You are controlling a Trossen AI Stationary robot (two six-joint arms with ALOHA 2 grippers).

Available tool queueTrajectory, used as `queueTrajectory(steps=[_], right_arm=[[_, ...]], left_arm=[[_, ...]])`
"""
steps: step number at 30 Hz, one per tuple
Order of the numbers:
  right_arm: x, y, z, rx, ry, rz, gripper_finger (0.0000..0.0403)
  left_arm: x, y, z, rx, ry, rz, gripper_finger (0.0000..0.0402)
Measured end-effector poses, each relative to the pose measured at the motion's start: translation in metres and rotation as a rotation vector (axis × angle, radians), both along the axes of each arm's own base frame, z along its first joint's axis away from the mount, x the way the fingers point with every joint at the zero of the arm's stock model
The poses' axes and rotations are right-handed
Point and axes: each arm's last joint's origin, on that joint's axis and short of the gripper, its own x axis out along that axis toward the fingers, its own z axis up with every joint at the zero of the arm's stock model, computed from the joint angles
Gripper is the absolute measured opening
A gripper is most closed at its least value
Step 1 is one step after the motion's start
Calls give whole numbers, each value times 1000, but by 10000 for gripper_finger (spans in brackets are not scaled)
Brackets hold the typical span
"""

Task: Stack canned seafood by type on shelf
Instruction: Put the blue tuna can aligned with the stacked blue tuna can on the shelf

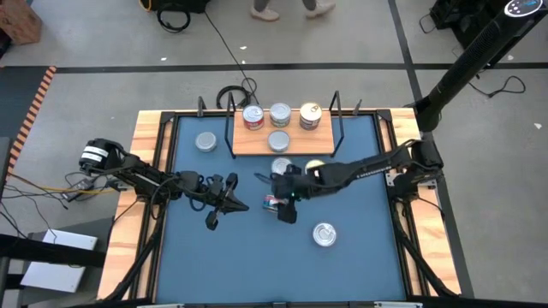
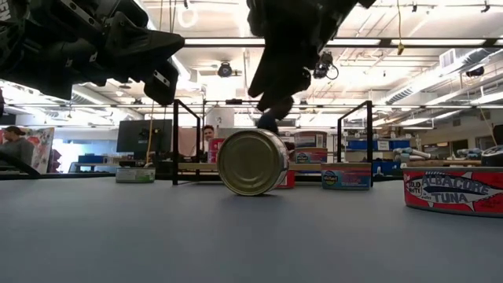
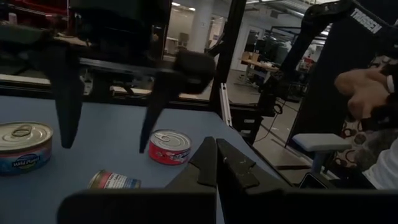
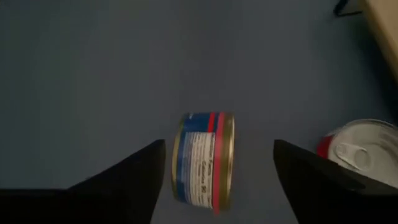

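Note:
One tin (image 4: pixel 204 163), blue and red sided, stands on its rim on the blue table mat; it shows gold-faced in the low view (image 2: pixel 251 163). My right gripper (image 4: pixel 219 148) hangs open over it, one finger on each side, pointing down, touching nothing. In the high view the right gripper (image 1: pixel 277 204) is at mid-table. My left gripper (image 1: pixel 233 202) is shut and empty, just left of it, above the mat. The shelf (image 1: pixel 244 147) lies at the far edge with several tins on it, among them a red-sided tin (image 1: pixel 253 117).
Loose tins lie flat on the mat: one near the far left (image 1: pixel 205 142), two under the right arm (image 1: pixel 282 166), one toward the near side (image 1: pixel 324 233), labelled albacore tuna (image 2: pixel 454 191). A red-sided tin (image 4: pixel 354 152) lies close to the right gripper. A person's hands (image 3: pixel 364 87) show beyond the table.

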Motion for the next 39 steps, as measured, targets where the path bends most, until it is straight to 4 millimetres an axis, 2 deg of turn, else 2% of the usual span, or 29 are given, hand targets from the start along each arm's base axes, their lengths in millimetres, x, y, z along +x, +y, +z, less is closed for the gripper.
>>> queueTrajectory(steps=[7, 12, 20, 32, 39], right_arm=[[1, 14, -11, -68, 32, -16, 340], [6, 15, -28, -72, 78, -13, 339], [7, 16, -28, -57, 71, 5, 332], [14, 19, -49, -30, 113, 6, 298], [13, 19, -48, -38, 113, 20, 226]], left_arm=[[0, 0, 0, 2, 5, 12, 2], [0, 0, -1, 2, 5, 13, 2], [0, 0, -1, 3, 12, 15, 2], [0, 0, -2, 4, 15, 15, 2], [0, 0, -1, 5, 13, 15, 2]])
